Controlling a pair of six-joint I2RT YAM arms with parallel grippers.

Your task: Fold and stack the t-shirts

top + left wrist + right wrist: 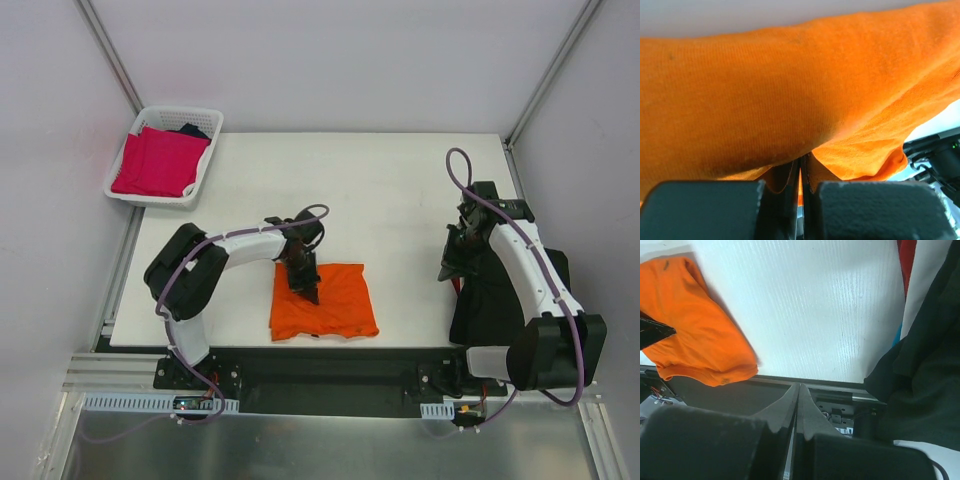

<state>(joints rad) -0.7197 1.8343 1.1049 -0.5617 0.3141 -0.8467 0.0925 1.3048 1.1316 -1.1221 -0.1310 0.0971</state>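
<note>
White table [400, 190], near edge: orange t-shirt [340, 305] looks folded; left gripper [309, 293] clenched, tips pressed on it, we see no clear pinch; right gripper [447, 273] clenched, empty, beside black t-shirts [482, 312] heaped near right; far left, magenta t-shirt [155, 160] lies in basket [207, 116]; we judge stacking mostly undone.

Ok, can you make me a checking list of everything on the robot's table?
Surface: white table, no stains seen.
Job's things: orange shirt folded near the front edge; black shirt heaped at the right edge; pink shirt and dark cloth in the basket.
Clutter: nothing seen.
Grippers: left gripper shut, tips on the orange shirt; right gripper shut, holding nothing.
Cables: purple cables loop along both arms.
Surroundings: basket off the far left corner; pale walls.
</note>
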